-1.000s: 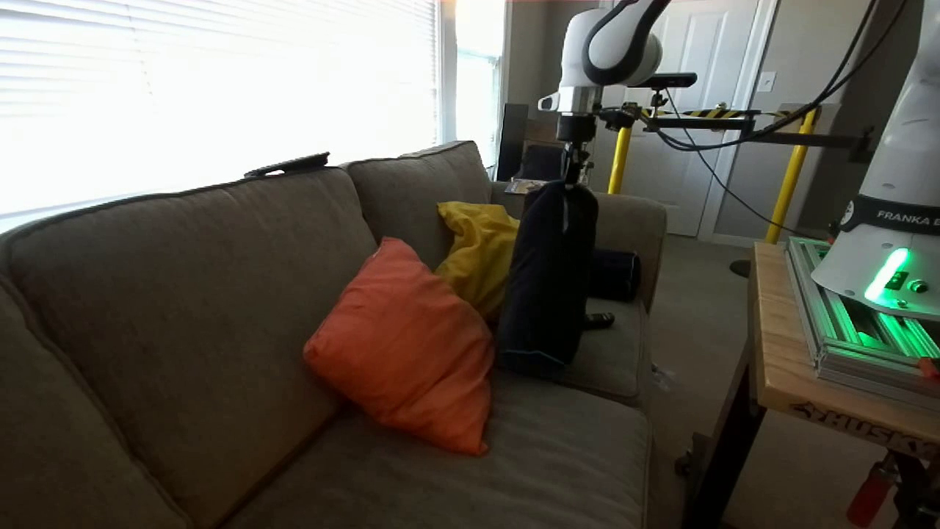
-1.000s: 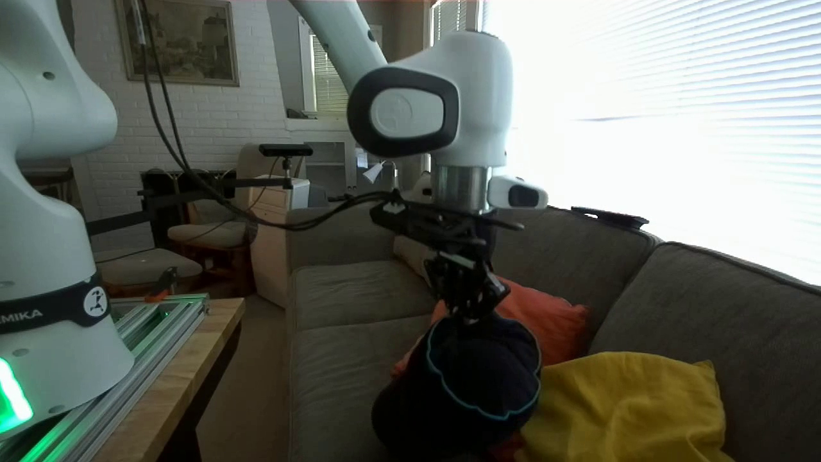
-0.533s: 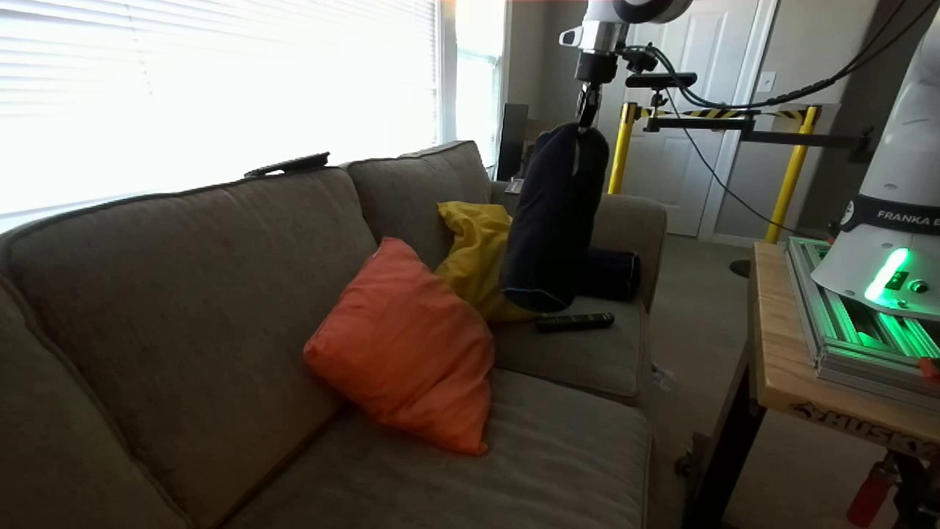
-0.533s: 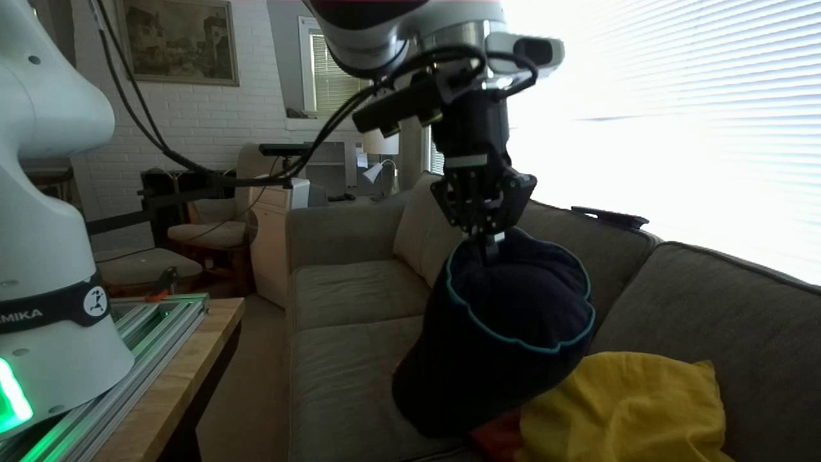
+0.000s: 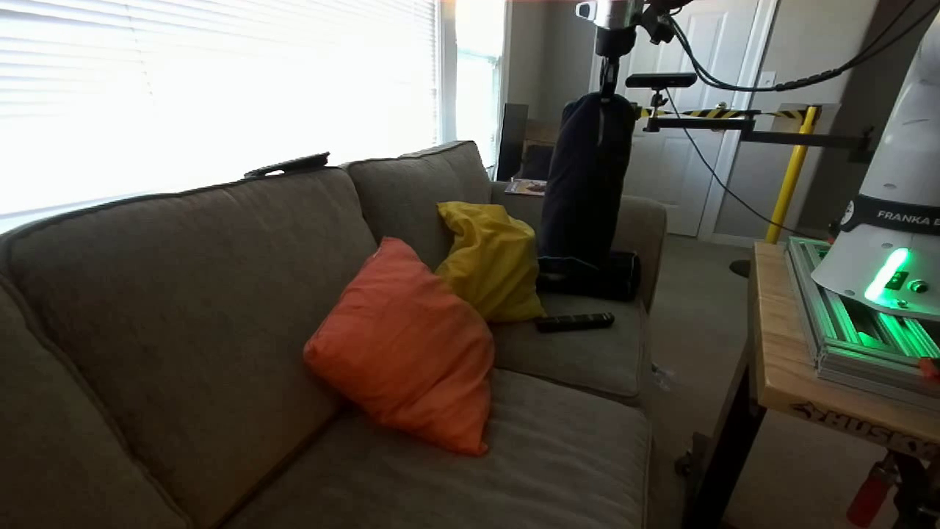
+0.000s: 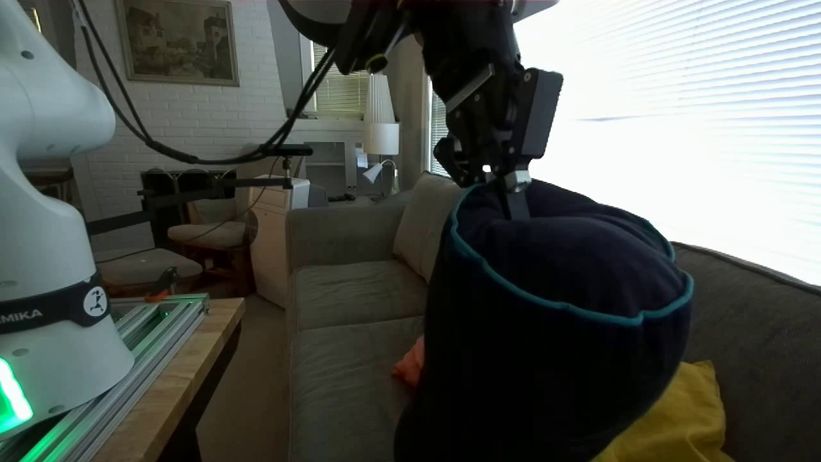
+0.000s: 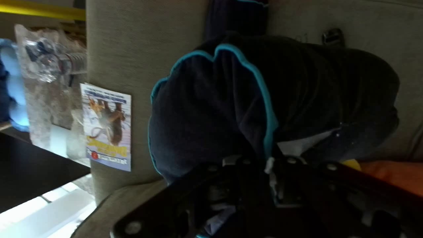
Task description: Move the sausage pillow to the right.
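Pincer (image 5: pixel 608 92) clamped on the upper end of the sausage pillow (image 5: pixel 587 176), which hangs below it, long axis near upright, over the sofa (image 5: pixel 573 426) near the armrest (image 5: pixel 645 228). In an exterior view its lower end overlaps a second dark bolster (image 5: pixel 618 279); can't tell if touching. Next probably calls for lowering, that axis staying upright.

Pillow (image 5: pixel 587 176) beneath tool (image 5: pixel 607 94); above sofa (image 5: pixel 279 294)
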`<state>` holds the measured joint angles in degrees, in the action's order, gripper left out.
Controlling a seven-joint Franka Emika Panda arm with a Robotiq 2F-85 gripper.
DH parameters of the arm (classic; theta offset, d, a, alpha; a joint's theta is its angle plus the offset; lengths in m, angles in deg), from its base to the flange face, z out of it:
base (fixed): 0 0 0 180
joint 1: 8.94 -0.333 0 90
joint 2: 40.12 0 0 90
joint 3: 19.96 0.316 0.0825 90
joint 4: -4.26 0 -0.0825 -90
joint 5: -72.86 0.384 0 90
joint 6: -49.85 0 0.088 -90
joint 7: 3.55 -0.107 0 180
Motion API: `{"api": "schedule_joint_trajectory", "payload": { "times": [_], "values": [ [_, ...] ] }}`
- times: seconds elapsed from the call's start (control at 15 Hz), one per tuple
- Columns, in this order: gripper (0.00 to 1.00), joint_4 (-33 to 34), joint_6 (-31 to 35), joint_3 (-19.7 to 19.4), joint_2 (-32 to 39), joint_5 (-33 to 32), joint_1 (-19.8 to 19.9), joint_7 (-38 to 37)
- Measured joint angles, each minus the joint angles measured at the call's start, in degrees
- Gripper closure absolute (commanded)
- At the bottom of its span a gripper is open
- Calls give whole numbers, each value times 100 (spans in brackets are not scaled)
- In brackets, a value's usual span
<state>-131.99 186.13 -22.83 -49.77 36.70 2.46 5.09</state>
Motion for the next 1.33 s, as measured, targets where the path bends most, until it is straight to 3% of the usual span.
{"api": "schedule_joint_trajectory", "payload": {
  "times": [0.27, 0.53, 0.87, 1.2, 1.27, 1.33],
  "values": [
    [97, 360, -587, -21, 528, -966, 11, -941],
    [97, 899, -1124, -133, 1449, -1468, -72, -1245],
    [97, 1612, -1255, -369, 2565, -2029, -186, -1560],
    [97, 2368, -1237, -436, 3503, -2138, -256, -1636],
    [90, 2521, -1213, -433, 3660, -2128, -273, -1693],
    [63, 2669, -1174, -426, 3808, -2115, -290, -1767]
  ]
}}
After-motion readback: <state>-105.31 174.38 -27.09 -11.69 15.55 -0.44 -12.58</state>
